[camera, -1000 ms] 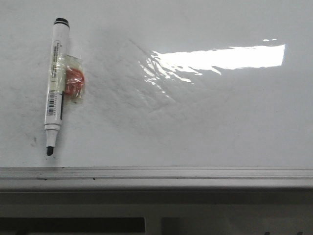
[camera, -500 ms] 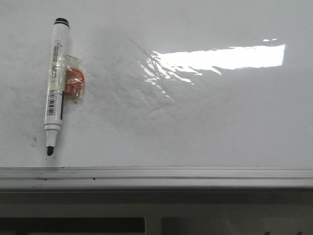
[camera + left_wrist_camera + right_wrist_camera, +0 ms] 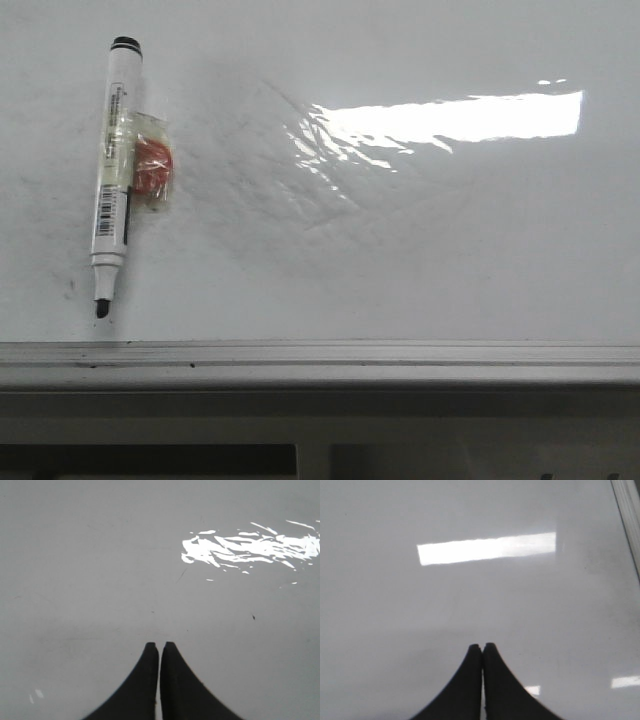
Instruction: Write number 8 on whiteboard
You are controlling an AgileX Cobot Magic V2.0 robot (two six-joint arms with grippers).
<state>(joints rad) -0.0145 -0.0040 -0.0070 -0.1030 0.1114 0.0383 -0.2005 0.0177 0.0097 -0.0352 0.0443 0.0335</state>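
Observation:
The whiteboard (image 3: 400, 250) fills the front view, glossy white with faint grey smudges and a bright glare patch. No number 8 shows on it. A white marker (image 3: 112, 175) with a black tip lies uncapped on the board at the left, tip toward the near edge, with an orange piece (image 3: 152, 168) taped to its side. My left gripper (image 3: 159, 644) is shut and empty above bare board. My right gripper (image 3: 483, 645) is shut and empty above bare board. Neither gripper shows in the front view.
The board's grey metal frame edge (image 3: 320, 355) runs along the near side in the front view. A frame edge (image 3: 627, 510) also shows at one corner of the right wrist view.

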